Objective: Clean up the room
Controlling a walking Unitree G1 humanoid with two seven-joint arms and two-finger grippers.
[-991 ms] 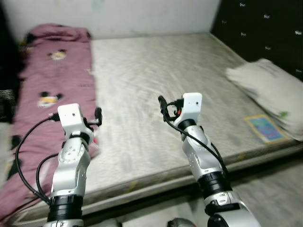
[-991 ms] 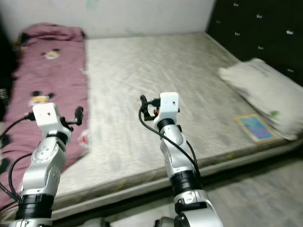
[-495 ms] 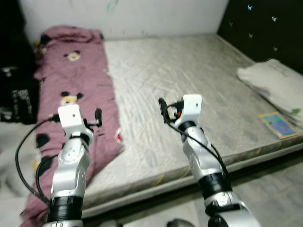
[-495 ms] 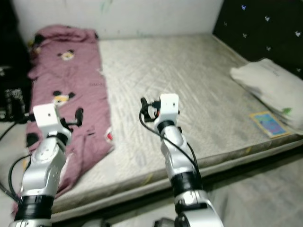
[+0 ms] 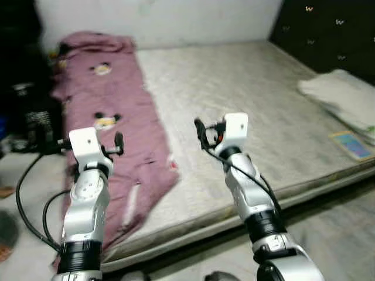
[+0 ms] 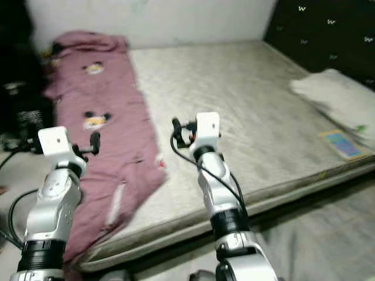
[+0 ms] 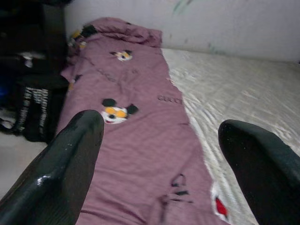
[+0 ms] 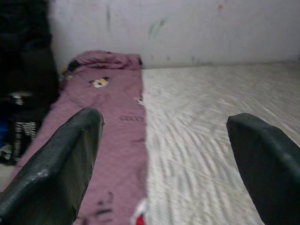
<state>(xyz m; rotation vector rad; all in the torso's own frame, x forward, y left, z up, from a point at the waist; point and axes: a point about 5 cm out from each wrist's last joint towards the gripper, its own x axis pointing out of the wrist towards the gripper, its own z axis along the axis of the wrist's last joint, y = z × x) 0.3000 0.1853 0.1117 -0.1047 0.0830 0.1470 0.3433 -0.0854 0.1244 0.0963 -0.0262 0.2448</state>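
The left pincer [image 7: 159,154] is released, its two black fingers [image 7: 70,159] spread wide with nothing between them; it hangs raised above the near end of the mauve blanket [image 5: 117,117], not touching it; the right pincer [image 8: 164,159] is likewise released and empty, held up over the bare mattress [image 5: 252,93] just beside the blanket's inner edge. The blanket, printed with small cartoon mouse faces, lies stretched along the mattress's left side, from a bunched end against the white wall [image 5: 176,17] down to the near edge, where a corner droops over the side toward the floor [image 5: 345,234]; a small red and white patch of its print shows at the blanket's inner edge near that drooping corner. To the left of the blanket, off the mattress, stands a dark jumble of black things [image 5: 29,117], one with a striped or slatted face; black cables [image 5: 29,199] loop from the left arm on that side. On the far right of the mattress, well apart from the blanket, lies a pale folded pillow or bedding [image 5: 340,96], with a flat blue-patterned card or book [image 5: 353,144] in front of it near the mattress edge; behind these rises a dark tufted headboard [image 5: 328,35].
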